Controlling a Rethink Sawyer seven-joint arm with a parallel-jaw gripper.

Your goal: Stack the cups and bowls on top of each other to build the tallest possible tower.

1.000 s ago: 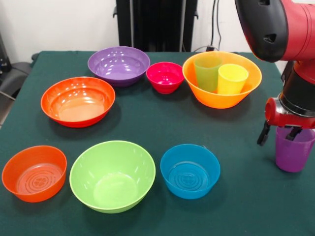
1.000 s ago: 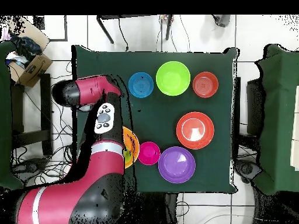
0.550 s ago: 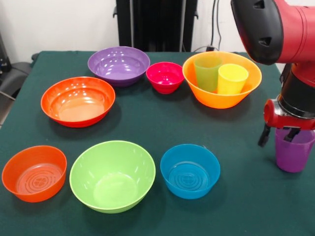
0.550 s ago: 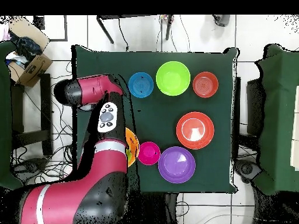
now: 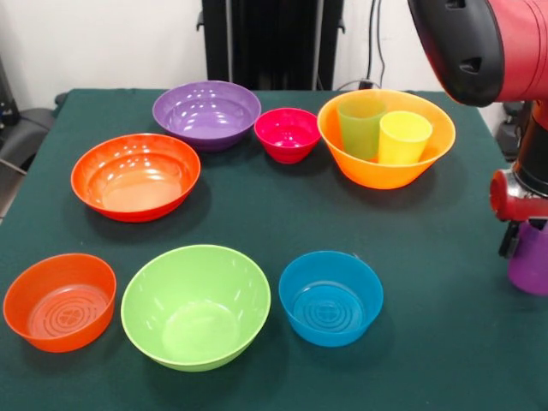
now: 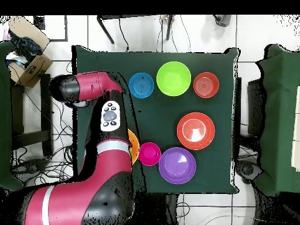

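Purple cup (image 5: 531, 267) and pincer (image 5: 521, 233) slid right to the frame edge | pincer grip: closed on purple cup | green cup (image 5: 360, 127), yellow cup (image 5: 403, 137) in big orange bowl (image 5: 342, 150)

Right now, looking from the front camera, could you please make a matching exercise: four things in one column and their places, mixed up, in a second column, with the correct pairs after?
Things
1. yellow cup
2. purple cup
3. blue bowl
4. pink bowl

Places
A. between the purple bowl and the big orange bowl
B. at the right edge of the picture, under the gripper
C. inside the big orange bowl, beside the green cup
D. front row, right of the lime green bowl

Pairs: 1-C, 2-B, 3-D, 4-A
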